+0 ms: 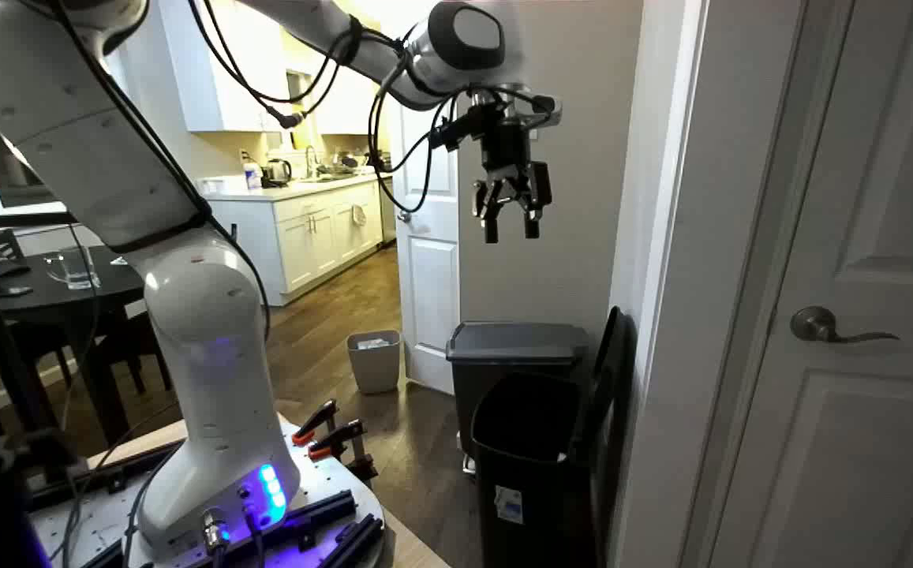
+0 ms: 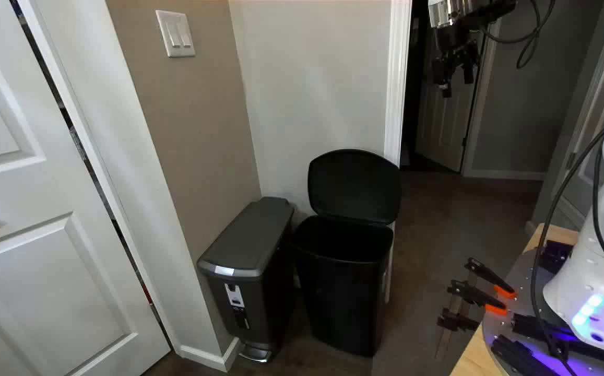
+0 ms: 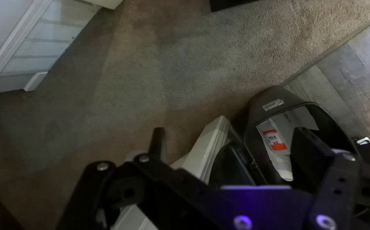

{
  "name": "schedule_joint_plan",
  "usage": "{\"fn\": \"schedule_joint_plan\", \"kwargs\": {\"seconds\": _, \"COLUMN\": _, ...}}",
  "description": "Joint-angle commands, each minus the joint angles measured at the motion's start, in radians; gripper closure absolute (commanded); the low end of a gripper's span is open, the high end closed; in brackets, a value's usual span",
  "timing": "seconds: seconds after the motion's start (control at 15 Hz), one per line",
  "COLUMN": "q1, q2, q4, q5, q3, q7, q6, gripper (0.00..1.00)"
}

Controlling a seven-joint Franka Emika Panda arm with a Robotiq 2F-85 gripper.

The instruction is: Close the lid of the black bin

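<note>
The pincer (image 1: 512, 228) points toward six o'clock, its two fingers set wide apart; in an exterior view it hangs at one o'clock from the black bin (image 2: 341, 297), higher up and well apart. There the lid (image 2: 354, 188) stands raised, almost upright, at the black bin's twelve o'clock. The wrist view shows a white package (image 3: 276, 145) with an orange-red label inside it. Just beside, at nine o'clock, is a covered dark grey bin (image 2: 249, 237); a light switch (image 2: 177, 34) sits farther off at eleven. In an exterior view a small pale bin (image 1: 375, 368) stands at ten o'clock, near a white door (image 1: 430, 292).
</note>
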Motion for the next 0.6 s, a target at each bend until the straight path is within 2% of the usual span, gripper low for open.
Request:
{"fn": "schedule_joint_plan", "kwargs": {"seconds": 0.0, "q1": 0.015, "q2": 0.0, "q4": 0.002, "q5": -0.004, "q3": -0.012, "q7": 0.004, "q6": -0.004, "gripper": 0.0}}
{"fn": "schedule_joint_plan", "kwargs": {"seconds": 0.53, "q1": 0.013, "q2": 0.006, "q4": 0.006, "q5": -0.003, "q3": -0.014, "q7": 0.009, "q6": -0.006, "gripper": 0.0}}
